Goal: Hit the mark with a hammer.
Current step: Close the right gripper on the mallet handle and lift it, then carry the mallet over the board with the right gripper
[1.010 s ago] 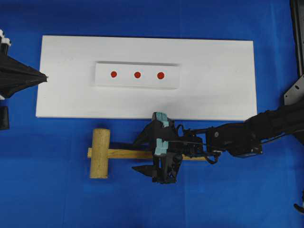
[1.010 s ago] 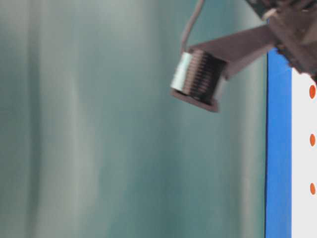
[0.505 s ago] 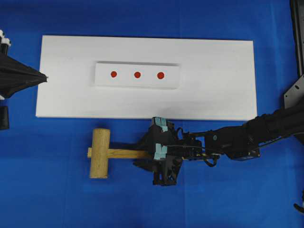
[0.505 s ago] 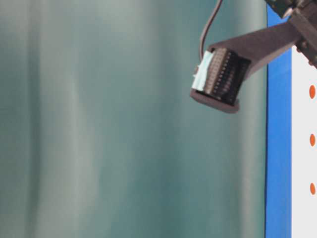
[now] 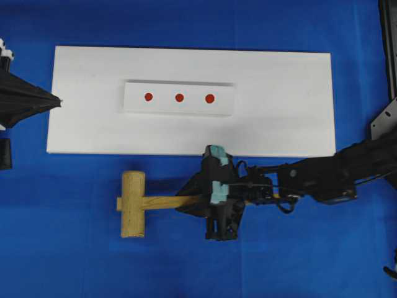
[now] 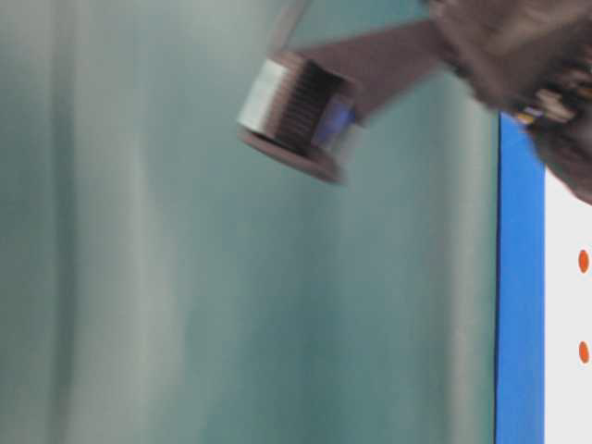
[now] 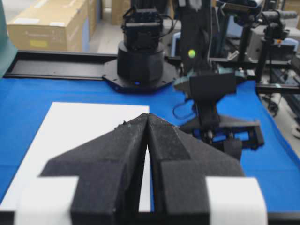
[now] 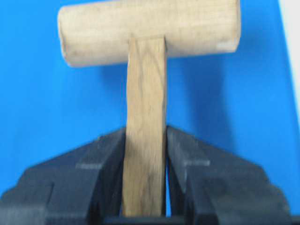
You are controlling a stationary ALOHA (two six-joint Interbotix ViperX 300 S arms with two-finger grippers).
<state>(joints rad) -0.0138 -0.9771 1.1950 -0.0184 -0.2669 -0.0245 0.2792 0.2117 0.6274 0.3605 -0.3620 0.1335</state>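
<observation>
1 hammer (image 5: 133,203), 3 red dots (image 5: 179,97), 1 white board (image 5: 285,105), 2 tools.

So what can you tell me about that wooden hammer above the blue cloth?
The hammer is a light-tan wooden mallet with visible grain: a thick cylindrical head and a long, slim, flat-sided handle set through its middle. It is held slightly above the blue cloth, just below the white board, head to the left, handle pointing right. The right tool is shut on the handle, one black finger on each side. Nothing else touches it.

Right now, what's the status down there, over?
Right gripper shut on hammer handle. Left gripper shut, idle at white board edge. Three red marks unobstructed.
</observation>
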